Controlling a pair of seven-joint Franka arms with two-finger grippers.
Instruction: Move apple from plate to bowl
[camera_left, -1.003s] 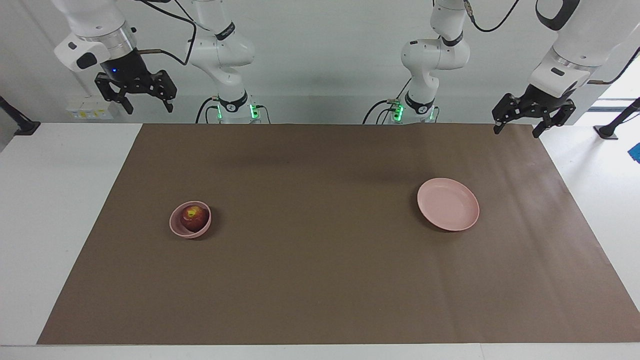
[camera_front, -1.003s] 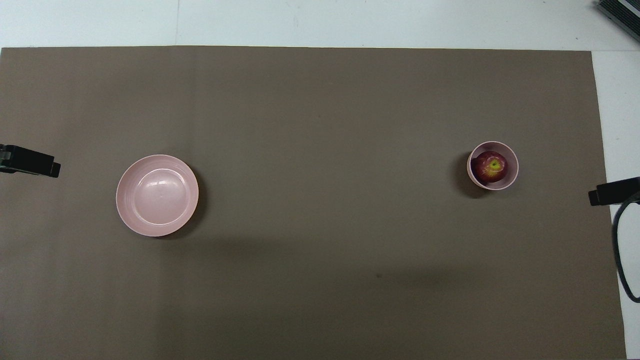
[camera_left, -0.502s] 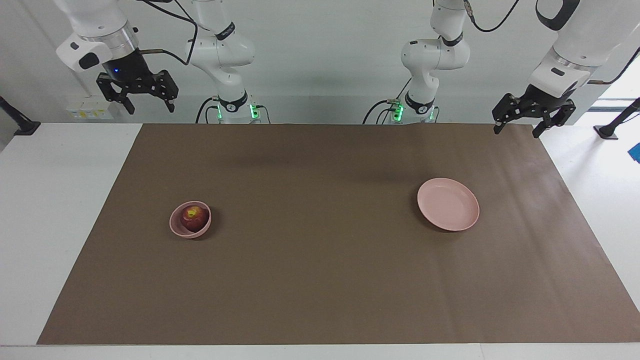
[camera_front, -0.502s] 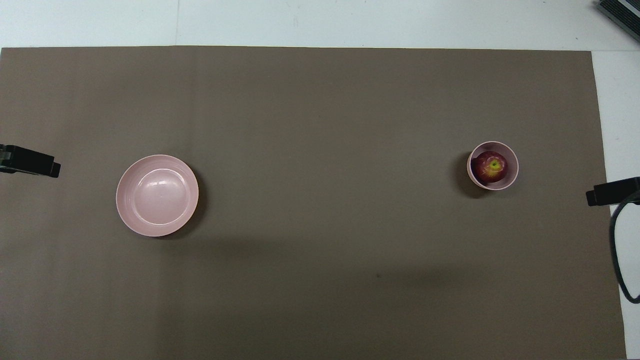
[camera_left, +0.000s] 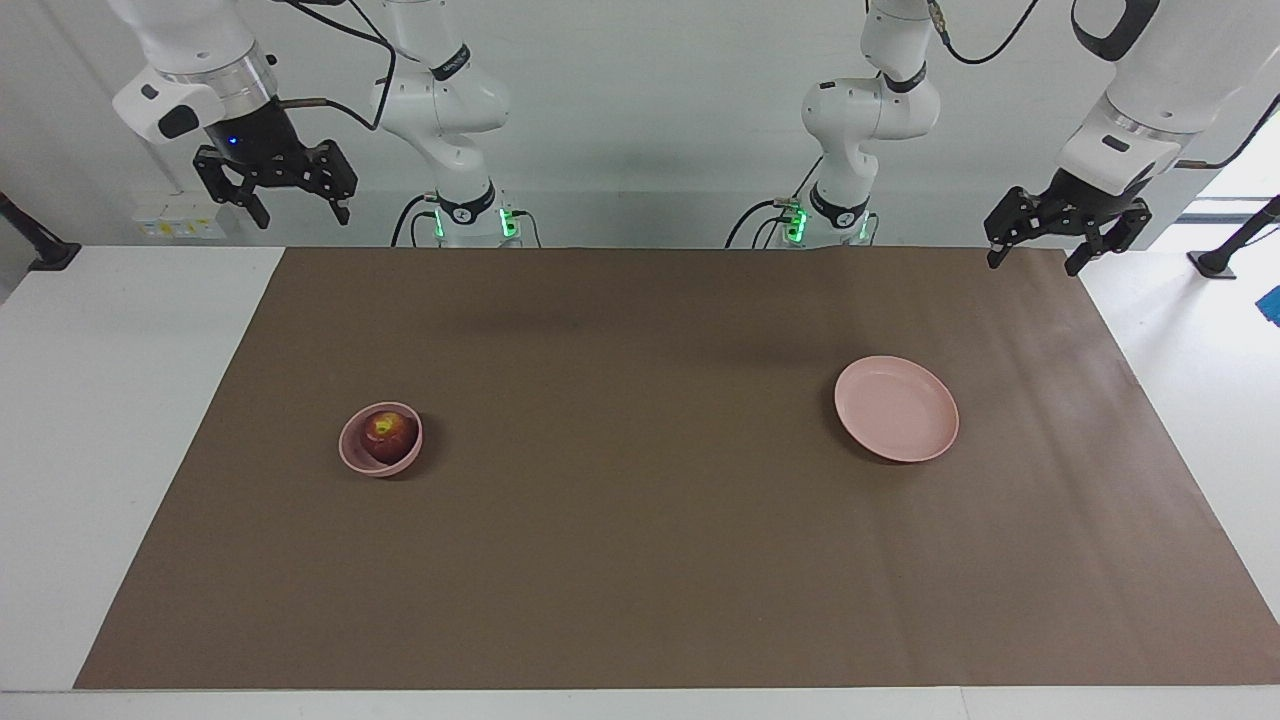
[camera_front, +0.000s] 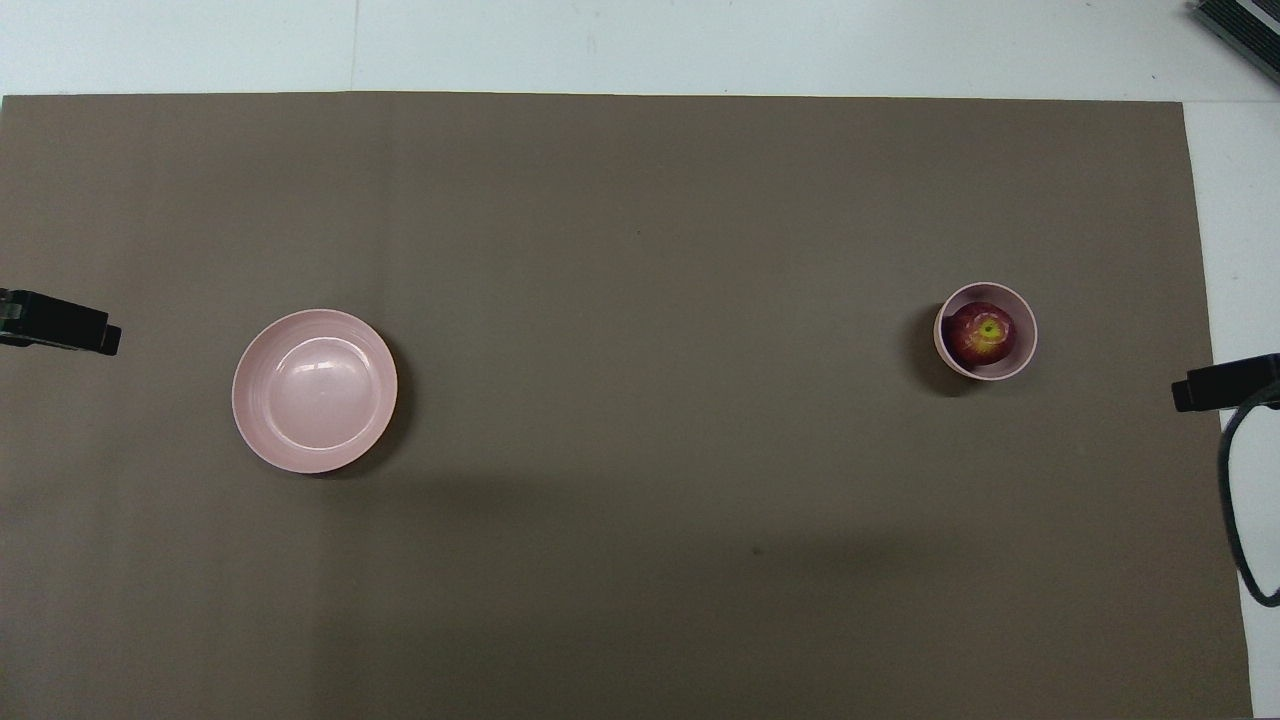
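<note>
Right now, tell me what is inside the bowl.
The apple sits inside the bowl, its yellowish patch facing up. It fills most of the bowl, so its underside and the bowl's floor are hidden. Nothing else shows inside.

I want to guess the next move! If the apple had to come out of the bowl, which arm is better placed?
Probably the right arm. The apple sits in the bowl at its end of the table; the plate lies at the left arm's end. Both wait, raised.

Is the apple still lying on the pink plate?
No, the apple sits inside the bowl; the plate holds nothing.
</note>
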